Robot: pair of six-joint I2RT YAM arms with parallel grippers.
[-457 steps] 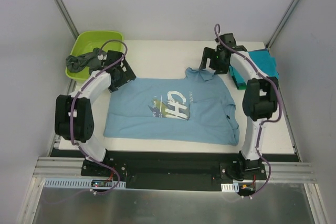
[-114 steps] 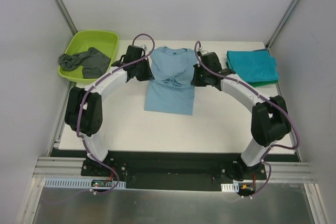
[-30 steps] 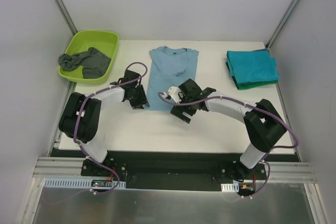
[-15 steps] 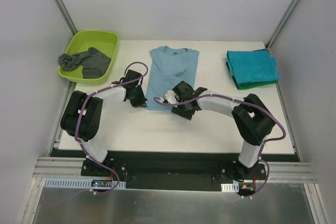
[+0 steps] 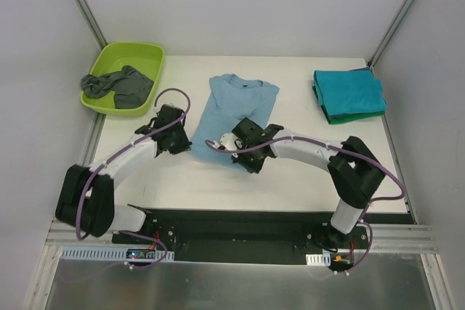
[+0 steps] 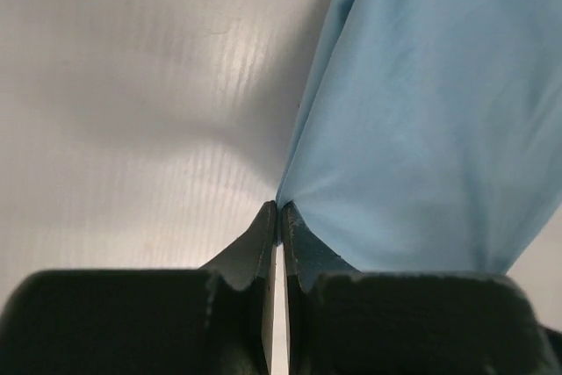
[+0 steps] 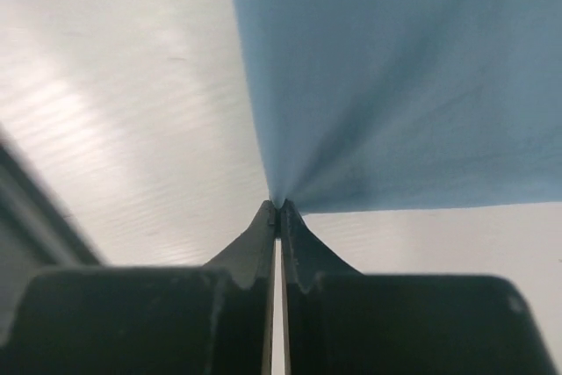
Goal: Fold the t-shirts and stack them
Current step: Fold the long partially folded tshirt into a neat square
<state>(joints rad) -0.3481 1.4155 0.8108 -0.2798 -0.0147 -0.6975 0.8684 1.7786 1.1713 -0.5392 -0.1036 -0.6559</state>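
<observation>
A light blue t-shirt [image 5: 234,110], folded into a long strip, lies in the middle of the white table. My left gripper [image 5: 184,143] is shut on its near left corner, and in the left wrist view the blue cloth [image 6: 421,129] fans out from the pinched tips of that left gripper [image 6: 278,210]. My right gripper [image 5: 240,152] is shut on the near right corner; the cloth [image 7: 395,85] spreads up from the tips of the right gripper [image 7: 277,206]. The near edge is lifted slightly. Folded teal and green t-shirts [image 5: 349,94] are stacked at the back right. A dark grey t-shirt [image 5: 116,86] hangs crumpled over the tub.
A lime-green plastic tub [image 5: 131,62] stands at the back left corner of the table [image 5: 290,179]. White walls close in both sides, with metal posts at the back corners. A black rail runs along the near edge by the arm bases.
Both grippers have closed on the near corners of the light blue t-shirt.
</observation>
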